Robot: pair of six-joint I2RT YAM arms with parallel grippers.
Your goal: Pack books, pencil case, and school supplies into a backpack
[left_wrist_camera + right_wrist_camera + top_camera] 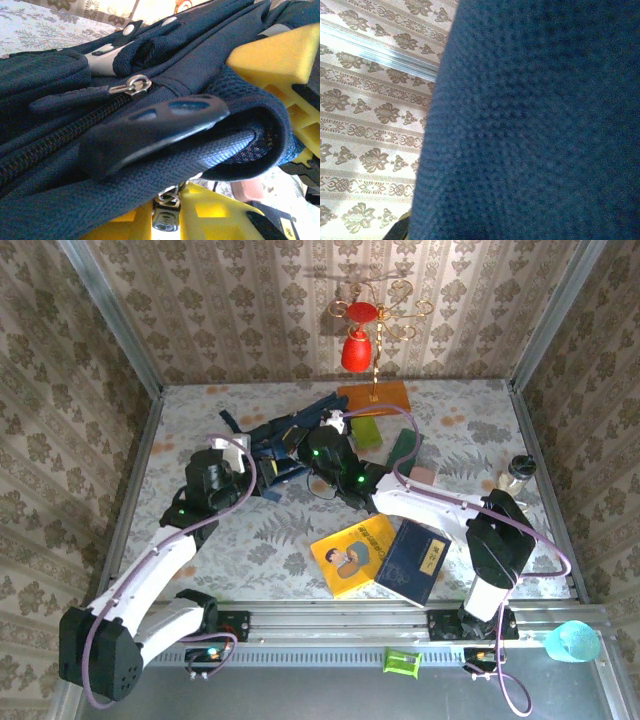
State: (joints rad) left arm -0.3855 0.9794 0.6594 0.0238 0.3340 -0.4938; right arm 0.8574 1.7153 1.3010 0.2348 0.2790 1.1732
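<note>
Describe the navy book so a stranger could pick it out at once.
On the table, near its front edge and right of centre, two flat books lie side by side. The navy book is the right-hand one, beside the yellow book. Its dark cover with a pale label sets it apart.

Between the smooth yellow plastic fingers point(280, 55) of the left claw point(247, 140), the backpack point(60, 210) is seen as coarse, matt woven cloth. Just above them, a shiny metal zip pull point(132, 86) and a glossy dark tab point(155, 127) are shown.

White-black arms point(150, 570), purple cables point(249, 478)
</note>
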